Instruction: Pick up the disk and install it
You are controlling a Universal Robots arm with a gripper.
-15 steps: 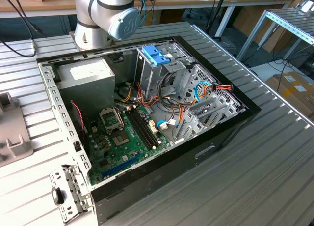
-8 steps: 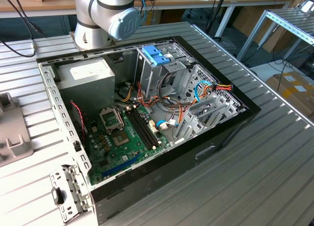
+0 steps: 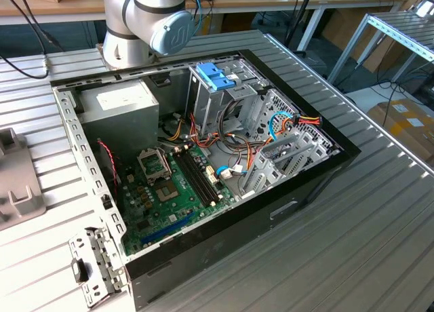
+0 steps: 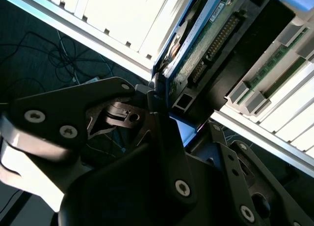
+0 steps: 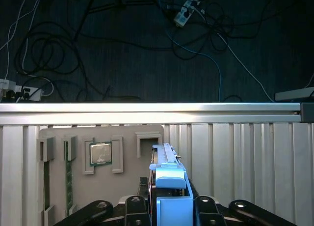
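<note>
Open PC case (image 3: 312, 190) lies on the slatted table (image 3: 380, 258). Inside it: power-supply box (image 3: 122, 105) at the exterior view's far left, motherboard (image 3: 169, 197) on the case floor nearer the camera, drive cage (image 3: 224, 105) with a blue tab (image 3: 215, 74) far middle, and loose cables to the exterior view's right of the cage. In the first wrist view, a grey parts tray (image 5: 130, 132) holds 1 processor chip (image 5: 100, 153) in a square recess and memory sticks (image 5: 68, 182) in slots. The disk (image 5: 169, 179) is held on edge in the air above the tray's side. The gripper (image 5: 169, 209) is clamped on it, 1 finger per broad face. It's clear of the tray. My read: dense, rigid, smooth metal, so slip risk. The bare circuit board on 1 face and the connector end are fragile. Best hold is the metal body or the light-blue rails, off the components.
</note>
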